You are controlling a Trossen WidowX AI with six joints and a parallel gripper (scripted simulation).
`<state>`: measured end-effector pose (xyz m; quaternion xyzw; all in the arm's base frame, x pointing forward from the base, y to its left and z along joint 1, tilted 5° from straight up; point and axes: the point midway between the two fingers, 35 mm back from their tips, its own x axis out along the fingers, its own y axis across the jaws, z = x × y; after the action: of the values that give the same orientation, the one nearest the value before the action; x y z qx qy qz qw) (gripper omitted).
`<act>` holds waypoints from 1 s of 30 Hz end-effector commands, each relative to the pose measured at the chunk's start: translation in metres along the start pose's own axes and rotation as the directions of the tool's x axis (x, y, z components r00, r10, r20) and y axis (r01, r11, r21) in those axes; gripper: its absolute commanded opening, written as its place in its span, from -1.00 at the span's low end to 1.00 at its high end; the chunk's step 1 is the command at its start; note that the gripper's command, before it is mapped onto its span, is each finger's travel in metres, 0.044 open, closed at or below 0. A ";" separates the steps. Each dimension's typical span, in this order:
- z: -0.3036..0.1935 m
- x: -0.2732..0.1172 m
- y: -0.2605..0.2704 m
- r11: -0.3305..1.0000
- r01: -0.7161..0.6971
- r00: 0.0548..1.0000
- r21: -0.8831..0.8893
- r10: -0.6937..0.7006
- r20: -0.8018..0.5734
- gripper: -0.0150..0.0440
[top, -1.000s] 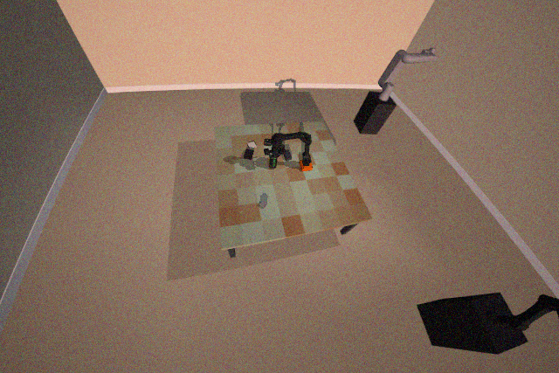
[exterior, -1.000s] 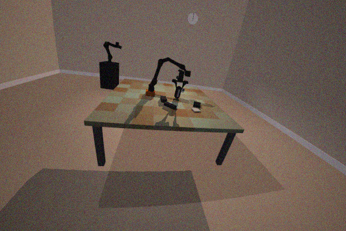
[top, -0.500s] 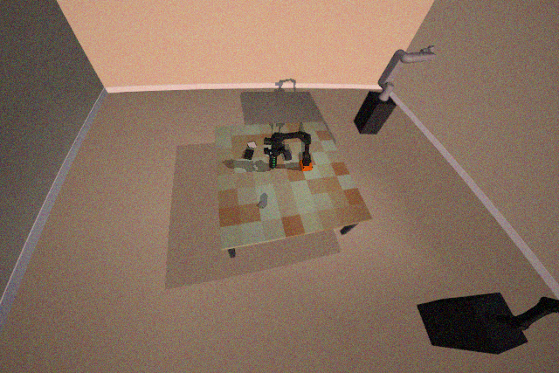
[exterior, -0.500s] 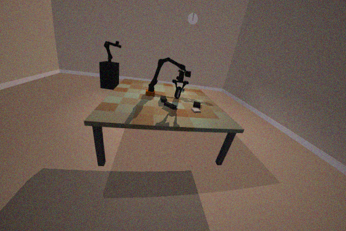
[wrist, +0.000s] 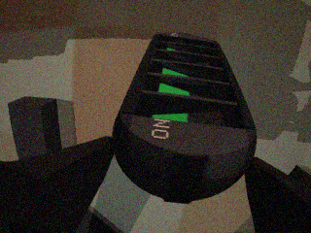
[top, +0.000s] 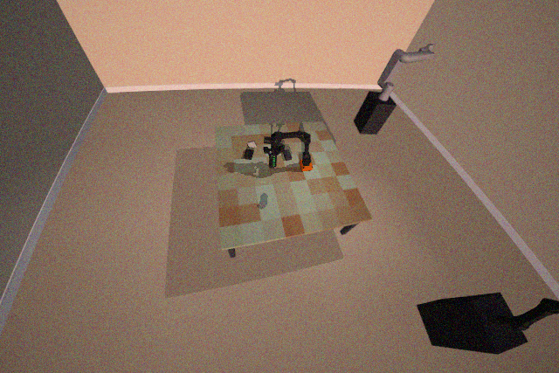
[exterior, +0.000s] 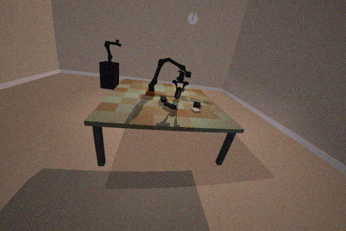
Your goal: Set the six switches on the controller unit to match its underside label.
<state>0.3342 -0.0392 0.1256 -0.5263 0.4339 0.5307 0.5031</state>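
Controller unit tilted in the claw

The black arm [top: 291, 134] [exterior: 168, 59] arched over the patchwork bench [top: 295, 206] [exterior: 131, 123], its gripper [top: 272, 150] [exterior: 179, 87] [wrist: 182, 157] pointing down, fingers wide apart, clamping the dark, round-ended controller unit [top: 272, 161] [exterior: 178, 92] [wrist: 185, 136]. In the exterior view, the white block [exterior: 195, 110] lay toward four o'clock from the unit, inside the bench's straight near edge.

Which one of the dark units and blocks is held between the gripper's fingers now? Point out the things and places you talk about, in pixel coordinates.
The controller unit [top: 272, 161] [exterior: 178, 92] [wrist: 187, 133] marked ON, with green switch ends: the gripper's [exterior: 180, 87] [wrist: 182, 167] fingers flank it; the others sit outside them.
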 end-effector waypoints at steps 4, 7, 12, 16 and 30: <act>-0.004 0.007 -0.001 1.000 -0.014 1.000 -0.007 0.014 0.002 0.65; -0.007 0.008 -0.001 1.000 -0.014 1.000 -0.007 0.014 0.002 0.65; -0.010 0.010 -0.001 1.000 -0.014 1.000 -0.007 0.014 0.001 0.65; -0.013 0.011 -0.001 1.000 -0.014 1.000 -0.007 0.014 0.001 0.65; -0.023 0.016 -0.001 1.000 -0.015 1.000 -0.007 0.015 0.000 0.65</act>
<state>0.3379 -0.0624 0.1160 -0.5283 0.4364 0.5272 0.5025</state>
